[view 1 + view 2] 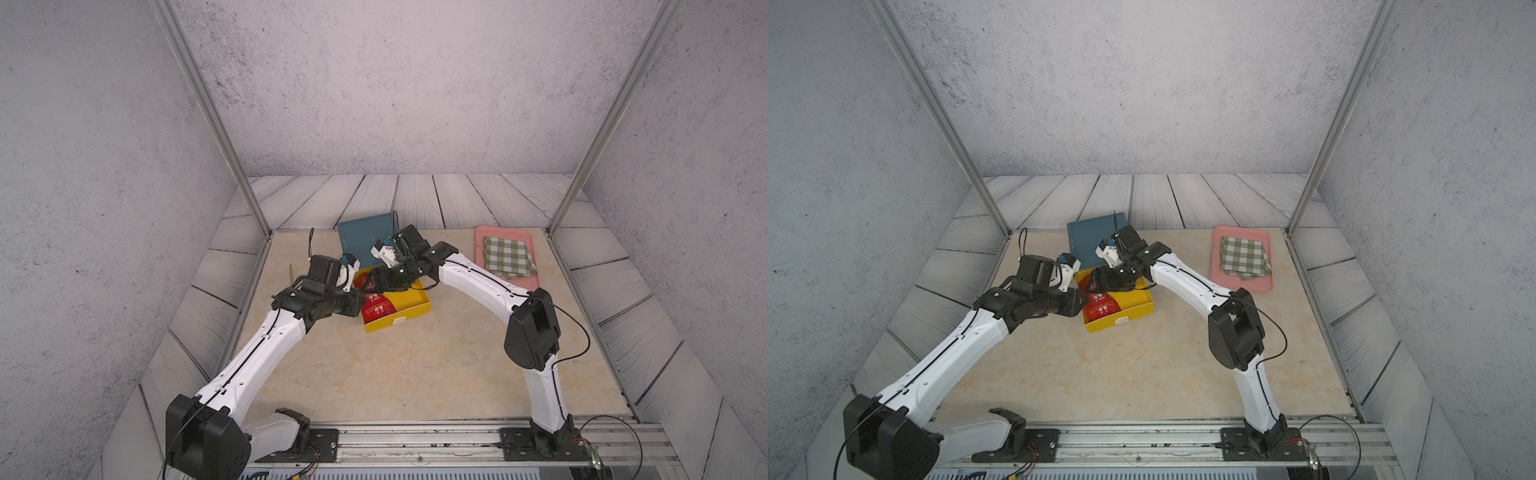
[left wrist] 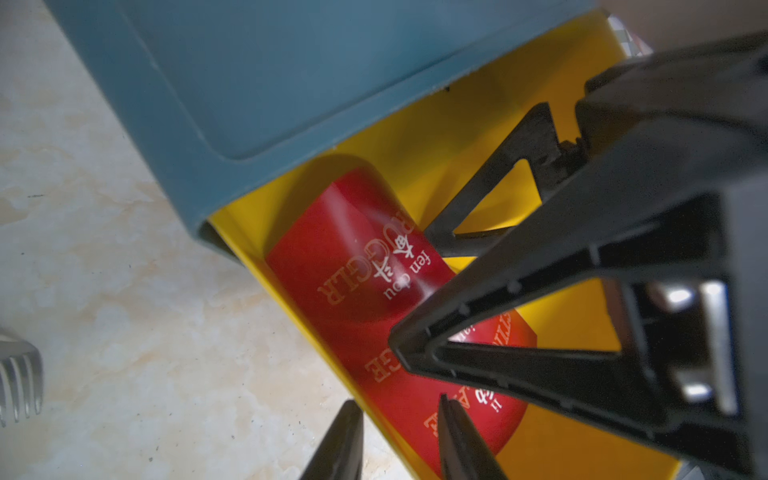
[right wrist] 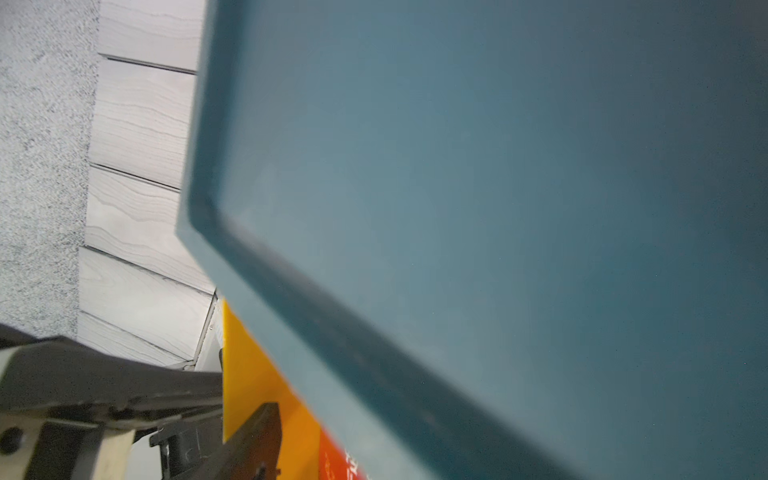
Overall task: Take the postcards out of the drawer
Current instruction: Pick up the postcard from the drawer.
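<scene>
At least two red postcards (image 1: 376, 309), one yellow drawer (image 1: 411, 296), one blue case (image 1: 365, 237), one pink tray (image 1: 482, 233), one cloth (image 1: 509, 257).

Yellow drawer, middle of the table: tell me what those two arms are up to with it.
The yellow drawer stands pulled out of its blue case, with the red postcards lying curled inside. None is seen outside it. The right gripper hovers over the drawer, open, its fingertips clear of the postcards. The left gripper hovers above the drawer's side wall, partly open.
</scene>
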Action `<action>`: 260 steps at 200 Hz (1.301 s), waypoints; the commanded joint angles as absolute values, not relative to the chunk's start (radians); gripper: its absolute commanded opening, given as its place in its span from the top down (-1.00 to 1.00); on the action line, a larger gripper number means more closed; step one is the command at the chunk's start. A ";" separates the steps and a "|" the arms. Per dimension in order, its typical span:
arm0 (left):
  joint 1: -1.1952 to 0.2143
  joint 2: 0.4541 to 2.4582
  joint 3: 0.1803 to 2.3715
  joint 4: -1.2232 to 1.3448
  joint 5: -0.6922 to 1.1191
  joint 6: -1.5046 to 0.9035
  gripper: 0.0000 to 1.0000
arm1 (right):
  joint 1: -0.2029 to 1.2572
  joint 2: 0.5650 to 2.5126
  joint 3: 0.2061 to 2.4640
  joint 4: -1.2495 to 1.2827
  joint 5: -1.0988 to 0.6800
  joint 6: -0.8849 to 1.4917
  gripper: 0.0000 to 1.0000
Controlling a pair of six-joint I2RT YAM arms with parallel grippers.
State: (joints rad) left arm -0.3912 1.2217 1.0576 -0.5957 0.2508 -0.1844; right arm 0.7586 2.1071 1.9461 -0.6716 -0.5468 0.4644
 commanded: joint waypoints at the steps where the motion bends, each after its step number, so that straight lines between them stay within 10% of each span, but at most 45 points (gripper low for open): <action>1: -0.400 1.202 1.058 -0.592 0.261 -0.181 0.31 | 0.775 2.239 1.895 -0.804 -0.429 0.451 -0.40; 102: -0.400 1.137 1.083 -0.639 0.229 -0.128 -0.04 | 0.764 2.226 1.923 -0.777 -0.450 0.490 -0.20; 260: -0.400 1.130 1.046 -0.635 0.233 -0.136 -0.06 | 0.729 2.122 1.857 -0.546 -0.684 0.600 -0.09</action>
State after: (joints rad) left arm -0.3950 1.1320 1.0576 -0.6415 0.2317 -0.1364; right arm 0.7212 2.1181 1.9003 -0.5266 -0.6762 0.5732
